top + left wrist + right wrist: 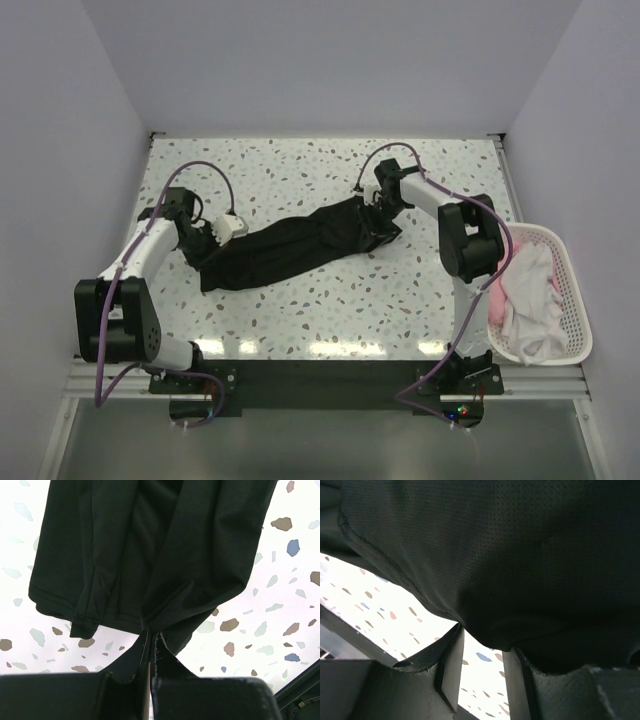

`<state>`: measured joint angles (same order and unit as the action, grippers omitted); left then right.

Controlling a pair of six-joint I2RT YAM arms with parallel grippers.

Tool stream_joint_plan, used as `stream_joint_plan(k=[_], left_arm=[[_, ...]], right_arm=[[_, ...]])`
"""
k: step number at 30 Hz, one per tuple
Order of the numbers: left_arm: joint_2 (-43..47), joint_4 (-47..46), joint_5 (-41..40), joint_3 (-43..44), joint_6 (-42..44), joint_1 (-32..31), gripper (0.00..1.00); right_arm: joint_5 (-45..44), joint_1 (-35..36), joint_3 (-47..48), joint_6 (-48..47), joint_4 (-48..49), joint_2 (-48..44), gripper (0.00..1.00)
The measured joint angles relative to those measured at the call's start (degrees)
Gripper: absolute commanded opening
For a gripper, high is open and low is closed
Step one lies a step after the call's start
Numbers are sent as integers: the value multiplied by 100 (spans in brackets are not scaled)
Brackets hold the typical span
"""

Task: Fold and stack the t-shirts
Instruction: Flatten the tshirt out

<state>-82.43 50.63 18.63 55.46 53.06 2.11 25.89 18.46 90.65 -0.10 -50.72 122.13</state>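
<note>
Stretching across table: the black t-shirt (290, 248) is being held out as a long, rumpled band over the middle of the speckled table (300, 165), running from lower L to upper R in the top view.
L end of shirt: is being pinched by the left gripper (150, 642). In the L wrist view a hem corner is being squeezed between the two fingers w/ no gap showing, and the rest of the cloth is being fanned out in folds ahead of the tips.
Left gripper state: closed tight on the black fabric.
R end of shirt: is being met by the right gripper (380, 207) at the far-R end of the band. In the R wrist view the cloth is being draped over and ahead of the fingertips, filling most of the frame.
Right gripper state: the fingers are being shown apart, w/ a strip of table visible thru the gap lower down. A bulge of cloth is being pressed at the tips, but whether it is being clamped can't be told.
Mid part of shirt: is being supported by the table surface btwn the two arms.
Other shirts: a white t-shirt (530, 300) and a pink t-shirt (497, 300) are being contained, bunched together, in the white basket (560, 245) at the R edge, well apart from both grippers.
</note>
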Motion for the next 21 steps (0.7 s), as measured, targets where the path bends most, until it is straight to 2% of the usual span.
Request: stream_joint_plan(k=[2, 4, 6, 16, 21], left_arm=[[0, -2, 0, 0, 0, 0, 0], [0, -9, 0, 0, 0, 0, 0], [0, -22, 0, 0, 0, 0, 0], [-2, -24, -2, 2, -2, 0, 0], [-2, -26, 0, 7, -2, 0, 0]], right_arm=[[74, 0, -2, 22, -7, -2, 38], [94, -2, -2, 28, -7, 0, 31], [101, -2, -7, 50, -13, -2, 29], [219, -2, -13, 55, -142, -94, 30], [221, -7, -33, 52, -203, -168, 25]])
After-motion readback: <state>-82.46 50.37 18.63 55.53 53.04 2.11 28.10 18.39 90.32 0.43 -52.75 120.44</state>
